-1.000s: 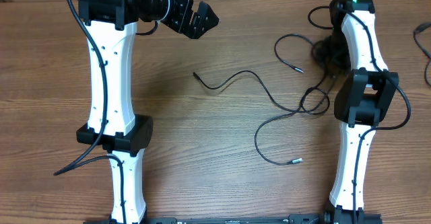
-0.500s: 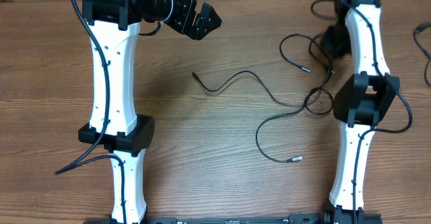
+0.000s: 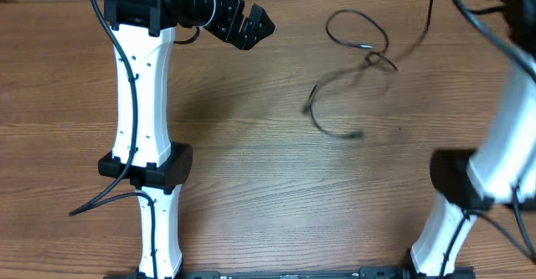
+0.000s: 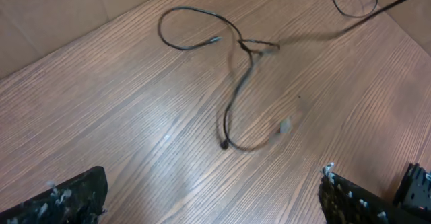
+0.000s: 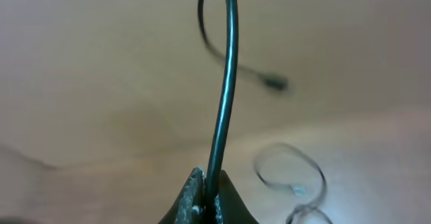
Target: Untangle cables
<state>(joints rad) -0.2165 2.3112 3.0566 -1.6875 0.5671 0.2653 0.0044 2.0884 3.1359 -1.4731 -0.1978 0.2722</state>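
cables (image 3: 377,59): thin black cords in the upper middle-right of the overhead view, on and over the wooden table (image 3: 276,204), partly blurred.
cable shape: one loop toward the top, a small knot below it, and a longer strand curving down-left to a plug tip (image 3: 358,133).
taut strand: from the knot one strand runs straight toward the top right edge of the overhead view.
left wrist view: the cables (image 4: 249,46) lie in the upper middle of the frame, with a silver tip (image 4: 215,40) inside the loop and a dark cord end (image 4: 224,144) near the centre.
left gripper (image 3: 249,28): at the top of the overhead view, left of the cables and well apart from them.
left fingers (image 4: 67,197): spread wide in the bottom corners of the wrist view, nothing between them.
right gripper (image 5: 205,200): bottom centre of its wrist view, fingers pressed together on one black cable strand (image 5: 225,83).
held strand: it rises straight up from the pinch, curls at the top and ends in a blurred plug (image 5: 275,83).
right arm (image 3: 494,162): along the right edge of the overhead view, blurred; its gripper is out of that frame.
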